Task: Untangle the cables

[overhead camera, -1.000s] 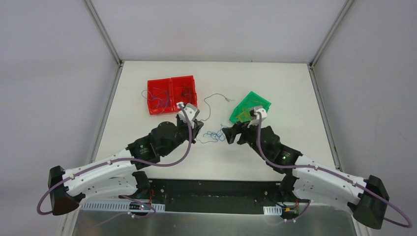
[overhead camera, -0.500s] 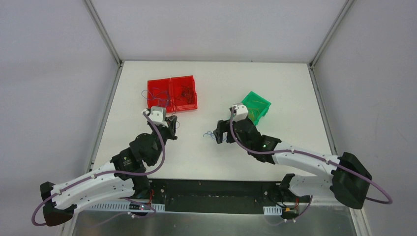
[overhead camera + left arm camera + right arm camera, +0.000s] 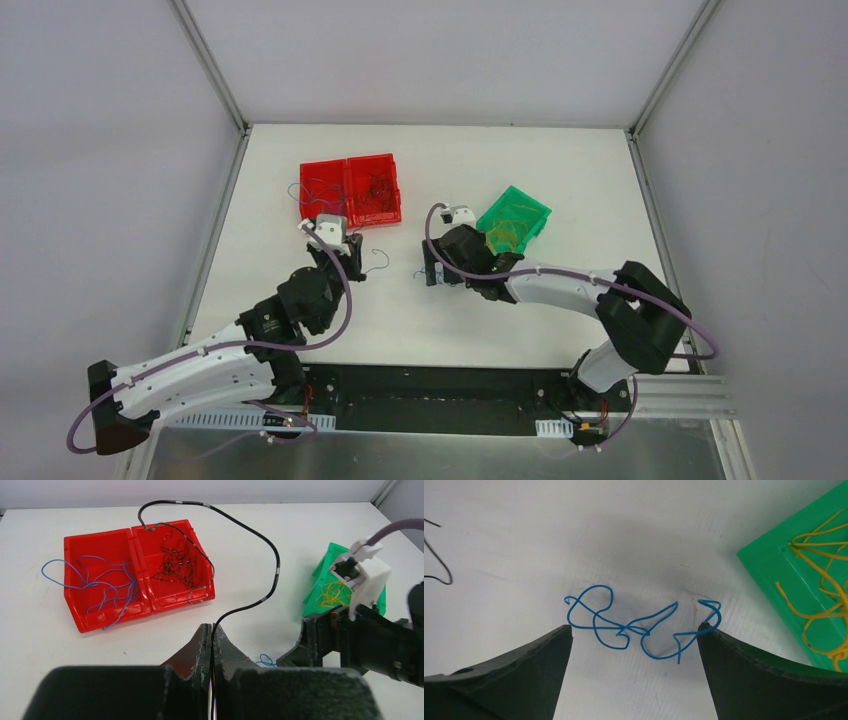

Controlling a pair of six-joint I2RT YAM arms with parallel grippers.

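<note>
My left gripper (image 3: 211,628) is shut on a thin black cable (image 3: 277,570). That cable arcs up from the fingertips and back toward the red bin (image 3: 145,602). In the top view the left gripper (image 3: 353,262) sits just below that bin. My right gripper (image 3: 635,627) is open and low over the table, and a small tangled blue cable (image 3: 646,633) lies between its fingers, touching the right one. From above, the right gripper (image 3: 432,275) is at mid-table. More cables lie in the bins: blue (image 3: 100,580), black (image 3: 175,562) and yellow (image 3: 819,580).
The red double bin (image 3: 346,190) stands at the back left. The green bin (image 3: 515,215) stands tilted right beside the right wrist. The loose end of the black cable (image 3: 439,575) lies left of the right gripper. Metal frame rails run along both table sides.
The two grippers, together at the tangle a second ago, have parted. The left drew back toward the red bin with the black cable. The right opened wider over the blue cable.
</note>
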